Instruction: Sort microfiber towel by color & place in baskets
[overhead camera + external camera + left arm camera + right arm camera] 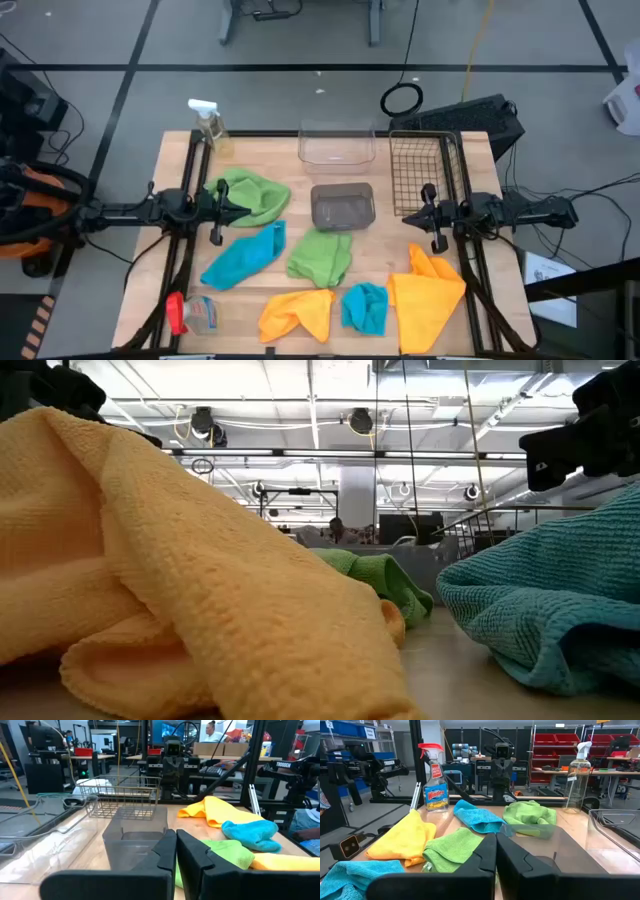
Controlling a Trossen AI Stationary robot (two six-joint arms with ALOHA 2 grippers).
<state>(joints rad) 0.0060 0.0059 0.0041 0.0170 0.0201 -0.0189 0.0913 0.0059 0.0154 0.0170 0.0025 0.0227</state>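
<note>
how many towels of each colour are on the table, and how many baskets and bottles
green towels: 2
blue towels: 2
orange towels: 2
baskets: 3 (clear tub, grey tub, wire basket)
spray bottles: 2
total: 11, no towel in a basket yet

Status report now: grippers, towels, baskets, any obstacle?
Left gripper and right gripper shut, empty, above the table. Six towels loose on the table, e.g. green towel. Clear tub, grey tub, wire basket hold none. No obstacle seen.
</note>
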